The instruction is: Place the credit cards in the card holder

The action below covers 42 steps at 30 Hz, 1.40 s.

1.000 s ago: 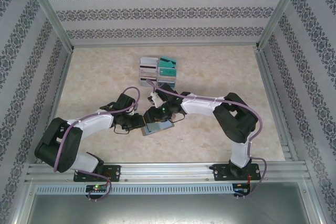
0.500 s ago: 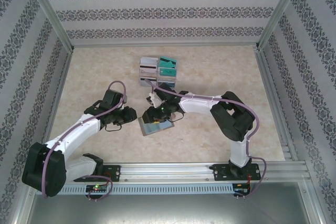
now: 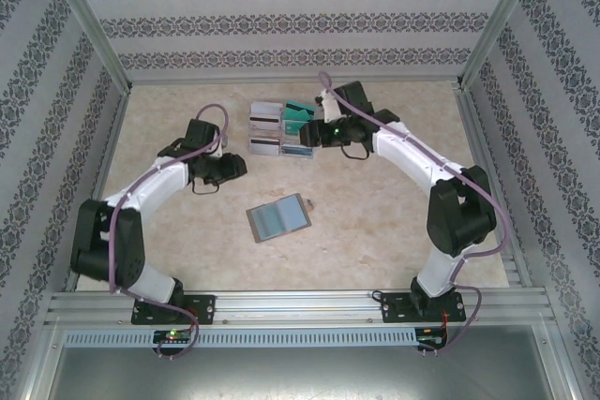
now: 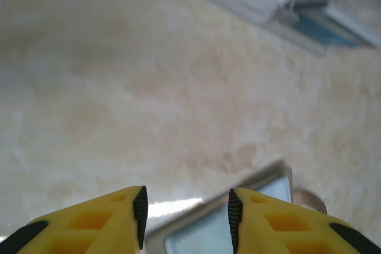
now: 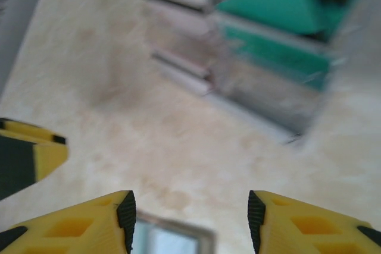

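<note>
Top external shows both arms stretched forward — left claw (image 4: 184, 209) and right claw (image 5: 190, 215) parted, empty.

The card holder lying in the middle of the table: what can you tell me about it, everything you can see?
The card holder is a small flat wallet, lying open with its inside facing up. Its rim is grey and its inside is bluish-grey, with faint lines that look like pockets. The material seems soft. It lies flat on the beige table, turned slightly askew, nearer the arms' bases than the clear tray. Only the table touches it.
</note>
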Each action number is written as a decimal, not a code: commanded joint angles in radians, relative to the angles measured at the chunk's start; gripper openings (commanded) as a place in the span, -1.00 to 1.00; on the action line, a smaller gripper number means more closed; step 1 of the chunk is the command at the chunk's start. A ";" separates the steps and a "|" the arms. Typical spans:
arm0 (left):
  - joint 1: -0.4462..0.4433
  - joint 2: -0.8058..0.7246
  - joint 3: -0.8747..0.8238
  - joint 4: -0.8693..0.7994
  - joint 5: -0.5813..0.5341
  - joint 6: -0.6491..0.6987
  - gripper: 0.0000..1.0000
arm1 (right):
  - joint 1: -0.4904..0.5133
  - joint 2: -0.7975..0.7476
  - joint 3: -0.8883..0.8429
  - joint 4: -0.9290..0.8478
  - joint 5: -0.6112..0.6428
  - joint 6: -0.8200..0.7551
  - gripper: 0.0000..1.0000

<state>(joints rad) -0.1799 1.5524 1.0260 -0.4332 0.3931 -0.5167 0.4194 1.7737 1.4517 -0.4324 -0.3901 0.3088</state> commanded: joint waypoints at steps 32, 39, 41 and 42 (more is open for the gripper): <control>0.126 0.509 0.566 0.072 0.197 0.056 -0.10 | -0.088 0.463 0.715 -0.268 -0.123 -0.428 -0.14; 0.115 0.508 0.574 0.057 0.204 0.064 -0.11 | -0.105 0.550 0.803 -0.305 -0.181 -0.389 -0.20; 0.111 0.509 0.573 0.052 0.207 0.068 -0.11 | -0.106 0.568 0.816 -0.310 -0.176 -0.387 -0.21; 0.109 0.509 0.572 0.051 0.209 0.067 -0.11 | -0.108 0.574 0.821 -0.312 -0.179 -0.384 -0.22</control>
<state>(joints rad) -0.0589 2.0480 1.5845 -0.3813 0.5770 -0.4744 0.3214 2.3260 2.2326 -0.7033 -0.5278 -0.0940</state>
